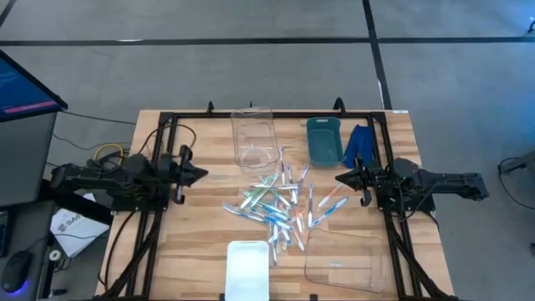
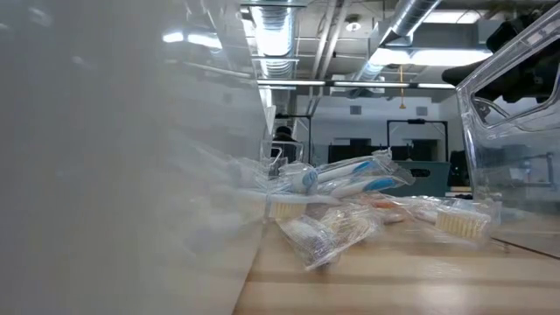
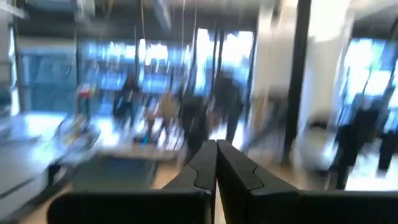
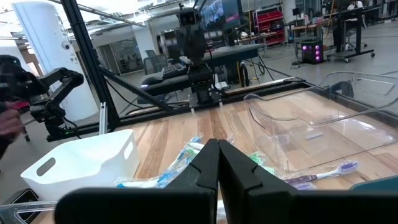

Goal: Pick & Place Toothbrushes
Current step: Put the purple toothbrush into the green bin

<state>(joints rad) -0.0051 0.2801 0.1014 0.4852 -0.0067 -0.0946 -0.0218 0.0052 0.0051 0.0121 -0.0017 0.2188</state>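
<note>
Translucent toothbrushes (image 1: pixel 280 205) lying heaped mid-table between clear bins; left gripper (image 1: pixel 199 174) and right gripper (image 1: pixel 341 177) hovering either side, claws pinched tight, holding nothing.

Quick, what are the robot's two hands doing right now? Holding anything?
Left gripper: jaws closed, holding nothing.
Right gripper: jaws closed, holding nothing; toothbrushes still on the table.
</note>
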